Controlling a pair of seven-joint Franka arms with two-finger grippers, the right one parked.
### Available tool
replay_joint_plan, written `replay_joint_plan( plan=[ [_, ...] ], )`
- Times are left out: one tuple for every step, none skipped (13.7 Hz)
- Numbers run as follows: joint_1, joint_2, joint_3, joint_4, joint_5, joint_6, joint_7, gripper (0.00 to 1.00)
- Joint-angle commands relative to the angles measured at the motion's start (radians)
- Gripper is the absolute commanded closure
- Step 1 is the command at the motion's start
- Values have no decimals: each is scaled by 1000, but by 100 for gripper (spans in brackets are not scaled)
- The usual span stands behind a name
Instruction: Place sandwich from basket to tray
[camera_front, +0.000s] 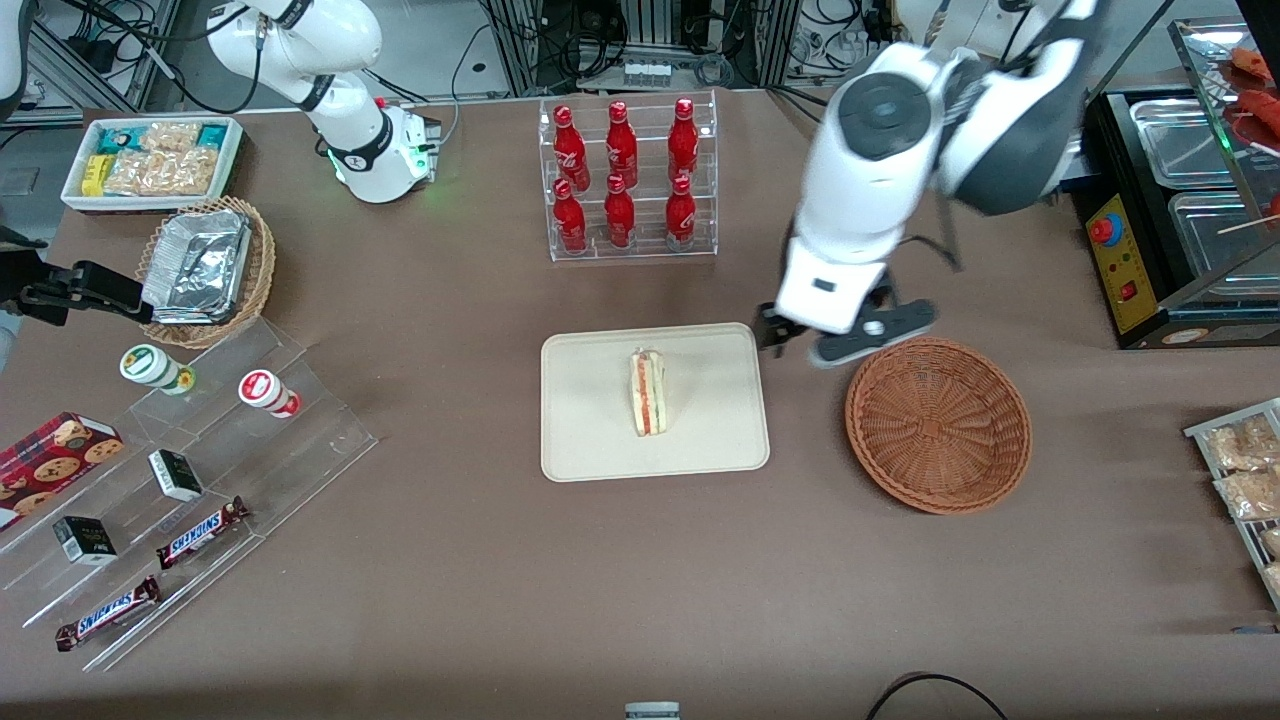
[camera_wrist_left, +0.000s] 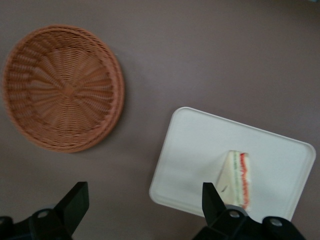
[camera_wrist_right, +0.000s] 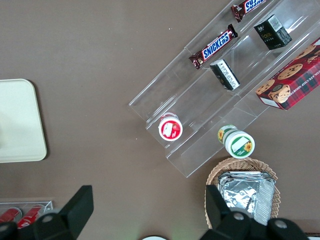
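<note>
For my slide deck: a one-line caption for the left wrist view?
Open tool above the table, sandwich on tray, basket empty.

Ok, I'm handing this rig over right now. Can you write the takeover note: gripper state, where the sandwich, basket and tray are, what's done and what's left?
Gripper: open, holding nothing, raised above the table between the tray and the basket.
Sandwich: lying on the tray, near its middle, filling stripe showing.
Basket: on the table beside the tray, toward the working arm's end; nothing in it.
Done: sandwich is out of the basket, on the tray, and released.
Left: probably only retracting the arm; no further pick appears needed.
</note>
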Motion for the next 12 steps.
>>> replay_joint_plan(
  plan=[
    [111,-65,-9,-25,-25,-66,161,0],
    [148,-80,-9,-25,-25,-94,212,0],
    [185,-95,-9,-23,-25,-118,263,0],
    [219,-111,-9,-23,-25,-135,316,0],
    [249,-126,-9,-23,-25,-157,370,0],
    [280,-138,-9,-23,-25,-178,415,0],
    [306,-147,-9,-22,-25,-192,449,0],
    [338,-158,-8,-22,-23,-200,497,0],
    [365,-160,-8,-19,-23,-211,542,0],
    [383,-160,-8,-14,-23,-218,573,0],
    [391,-160,-8,-11,-22,-221,590,0],
    [399,-161,-8,-11,-19,-231,605,0]
  ],
)
